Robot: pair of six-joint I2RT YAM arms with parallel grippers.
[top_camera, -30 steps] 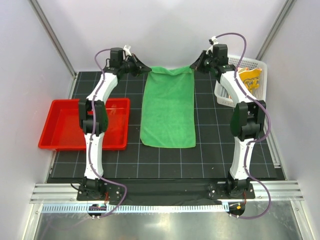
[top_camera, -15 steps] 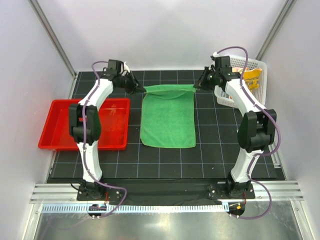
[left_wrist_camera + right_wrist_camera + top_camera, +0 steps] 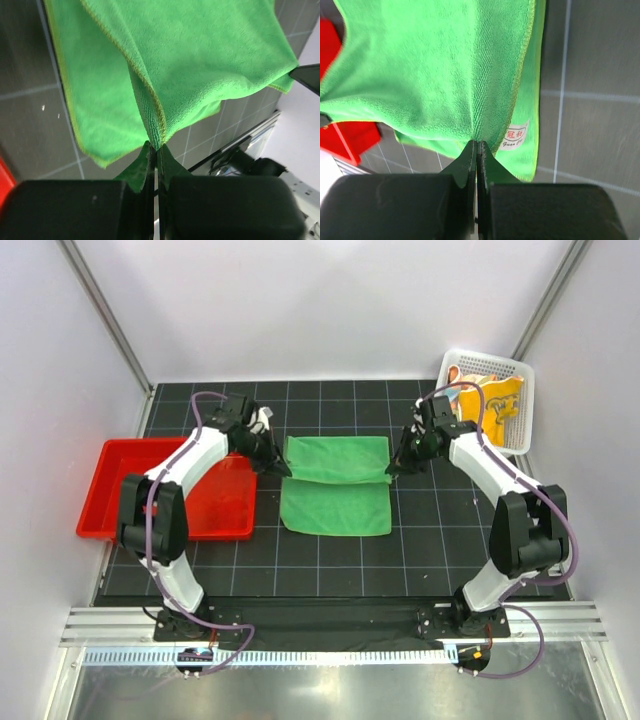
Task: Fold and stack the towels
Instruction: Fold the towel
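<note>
Seen from above, the green towel (image 3: pixel 335 505) lies mid-bench (image 3: pixel 450 540), far half doubled over, left claw (image 3: pixel 281 472) and right claw (image 3: pixel 392 472) each pinching a corner. Left wrist: jaws clamp the hem. Right wrist: jaws clamp fabric beside a white label (image 3: pixel 516 136).

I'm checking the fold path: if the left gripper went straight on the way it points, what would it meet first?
The green towel itself: the left gripper is shut on its corner, and the lifted layer lies right ahead. Beyond it, depth is unclear.
</note>
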